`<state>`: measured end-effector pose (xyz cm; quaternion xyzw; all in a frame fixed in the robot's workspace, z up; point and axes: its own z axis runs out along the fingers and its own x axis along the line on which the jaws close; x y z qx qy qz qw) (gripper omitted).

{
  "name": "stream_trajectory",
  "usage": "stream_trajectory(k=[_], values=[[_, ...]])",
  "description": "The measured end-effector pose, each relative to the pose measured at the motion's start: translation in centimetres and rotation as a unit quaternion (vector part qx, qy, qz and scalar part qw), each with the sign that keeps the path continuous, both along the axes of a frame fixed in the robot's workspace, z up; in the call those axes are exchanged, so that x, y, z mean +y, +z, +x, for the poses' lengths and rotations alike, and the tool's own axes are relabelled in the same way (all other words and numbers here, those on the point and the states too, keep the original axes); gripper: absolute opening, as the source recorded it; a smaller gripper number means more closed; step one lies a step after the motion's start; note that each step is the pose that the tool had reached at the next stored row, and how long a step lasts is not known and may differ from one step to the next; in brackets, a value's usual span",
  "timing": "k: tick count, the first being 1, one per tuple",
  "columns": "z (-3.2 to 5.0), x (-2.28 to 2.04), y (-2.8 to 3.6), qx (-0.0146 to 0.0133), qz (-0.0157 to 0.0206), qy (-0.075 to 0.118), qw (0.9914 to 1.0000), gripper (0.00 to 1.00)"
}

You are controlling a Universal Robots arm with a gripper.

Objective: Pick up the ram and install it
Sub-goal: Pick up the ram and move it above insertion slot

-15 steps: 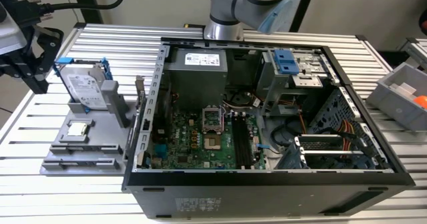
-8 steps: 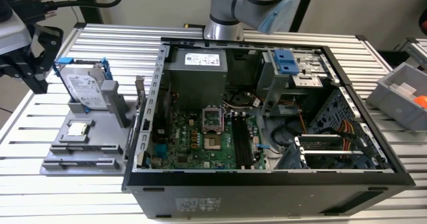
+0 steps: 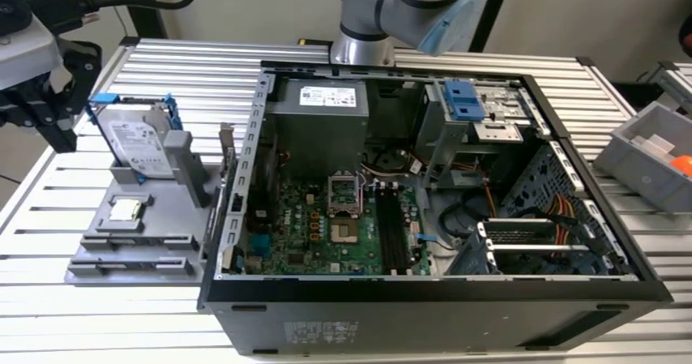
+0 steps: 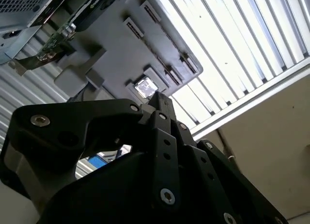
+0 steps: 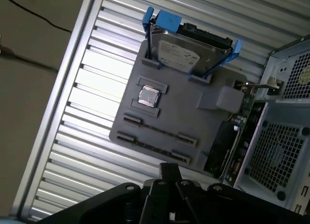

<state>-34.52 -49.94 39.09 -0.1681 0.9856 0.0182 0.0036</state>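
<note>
A grey holder plate (image 3: 103, 254) (image 5: 193, 120) lies on the slatted table to the exterior view's left of the open computer case (image 3: 433, 299). In the first wrist view the ram (image 5: 157, 130) looks like a thin dark stick standing on edge in one of the plate's long slots, with a similar stick (image 5: 149, 147) in the slot beside it. My gripper (image 3: 60, 141) (image 5: 169, 170) (image 4: 160, 100) hangs above the table at the plate's outer side, apart from it, shut and holding nothing. The motherboard's black slots (image 3: 391, 234) sit low in the case.
On the plate stand a silver hard drive in a blue frame (image 3: 138, 141) (image 5: 191, 52), a small square silver chip (image 3: 126, 210) (image 5: 148, 96) and a green card with a metal bracket (image 5: 242, 110). A grey bin (image 3: 654, 157) is at the exterior view's right.
</note>
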Motion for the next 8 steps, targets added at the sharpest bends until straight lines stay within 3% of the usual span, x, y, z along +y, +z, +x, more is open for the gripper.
stream_trajectory(k=[8], values=[[0.0,0.0,0.01,0.0,-0.0003,0.032,0.9995,0.0]])
